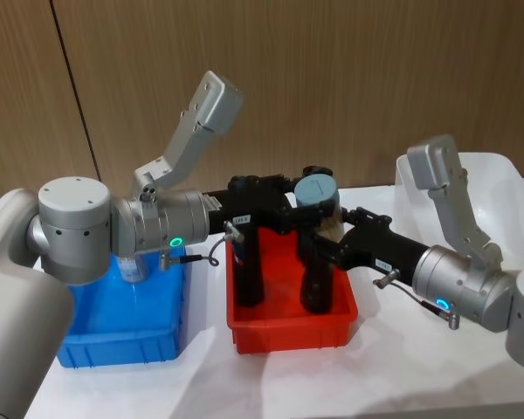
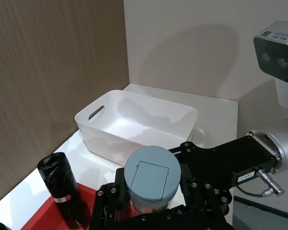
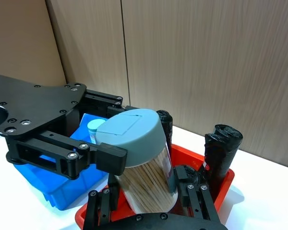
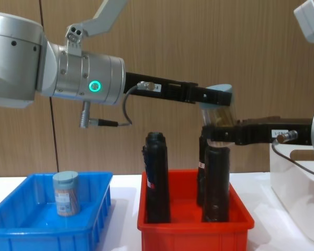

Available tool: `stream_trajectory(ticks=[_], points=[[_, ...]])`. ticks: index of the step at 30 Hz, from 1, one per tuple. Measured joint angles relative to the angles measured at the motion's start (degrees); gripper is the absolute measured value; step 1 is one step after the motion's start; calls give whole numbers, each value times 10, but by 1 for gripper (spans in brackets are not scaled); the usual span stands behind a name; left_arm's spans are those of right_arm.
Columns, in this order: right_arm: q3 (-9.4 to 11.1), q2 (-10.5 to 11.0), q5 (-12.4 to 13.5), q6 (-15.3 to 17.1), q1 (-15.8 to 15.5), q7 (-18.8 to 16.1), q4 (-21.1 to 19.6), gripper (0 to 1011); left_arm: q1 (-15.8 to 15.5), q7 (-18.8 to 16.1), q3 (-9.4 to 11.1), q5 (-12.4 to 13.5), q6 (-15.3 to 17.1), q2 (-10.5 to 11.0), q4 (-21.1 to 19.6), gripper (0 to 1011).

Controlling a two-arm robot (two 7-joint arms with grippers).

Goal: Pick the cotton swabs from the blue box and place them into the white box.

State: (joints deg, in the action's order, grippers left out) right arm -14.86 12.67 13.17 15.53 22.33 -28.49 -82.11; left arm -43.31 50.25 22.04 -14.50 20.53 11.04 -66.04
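Your left gripper (image 4: 219, 98) is clamped on a small clear cylindrical jar of cotton swabs (image 3: 143, 165). Its black fingers (image 3: 110, 158) pinch the pale blue-grey round lid (image 2: 151, 176). Your right gripper (image 4: 220, 135) is closing on the same jar lower down, with its pads around the clear wall near the base, so both arms are about to have it at once. The jar hangs in the air above the far side of a bright red bin of moulded plastic (image 4: 193, 236). It is clear of the three tall black cylinders (image 4: 157, 178) standing in that bin.

Treat the jar as light and stiff. I judge it to be thin rigid plastic packed tight with tan sticks, so the contents should not shift much. The wall is smooth and probably slippery, so take it across the middle of the body with the pads square on opposite sides. The lid looks like a flip-top. Keep pressure off it, because a squeeze there could pop the flap or let the body slide away beneath. A hard clamp might crack the wall, so a firm grip is enough.

To the left of the red bin sits the shallow, ribbed, bright blue box (image 4: 42, 239), with a second jar (image 4: 66, 193) upright inside it. To the right of the red bin stands the taller, smooth-walled white box (image 2: 115, 148) with an oval handle cutout, which is where the held jar belongs.
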Motion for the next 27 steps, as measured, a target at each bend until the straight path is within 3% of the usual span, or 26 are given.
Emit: stream_trajectory(ticks=[11, 22, 27], points=[[-2, 3, 4, -3, 0, -5, -6, 673, 0, 0, 0, 1, 0, 0, 0, 666], [-4, 5, 8, -8, -2, -5, -14, 670, 0, 0, 1, 2, 1, 0, 1, 973], [-5, 6, 10, -9, -3, -5, -15, 670, 0, 0, 0, 2, 1, 0, 1, 1004]])
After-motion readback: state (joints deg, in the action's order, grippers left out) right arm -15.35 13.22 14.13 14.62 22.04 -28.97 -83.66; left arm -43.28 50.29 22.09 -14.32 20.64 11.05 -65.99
